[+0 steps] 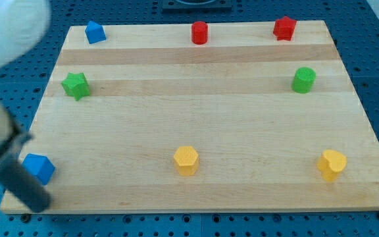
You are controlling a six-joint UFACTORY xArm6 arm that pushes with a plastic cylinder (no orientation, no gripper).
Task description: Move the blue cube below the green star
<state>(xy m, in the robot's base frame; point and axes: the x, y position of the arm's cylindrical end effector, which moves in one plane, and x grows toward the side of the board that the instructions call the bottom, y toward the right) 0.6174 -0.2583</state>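
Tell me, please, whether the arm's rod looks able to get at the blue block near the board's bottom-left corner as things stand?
Probably yes. My tip already sits just below and left of the blue block, with nothing between them. The green star lies above it, toward the view's top, across bare wooden board.

Bright even light, blurry arm (5, 151) left

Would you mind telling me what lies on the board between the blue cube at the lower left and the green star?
Nothing: in the camera view, only bare wood separates the blue cube from the green star above it.
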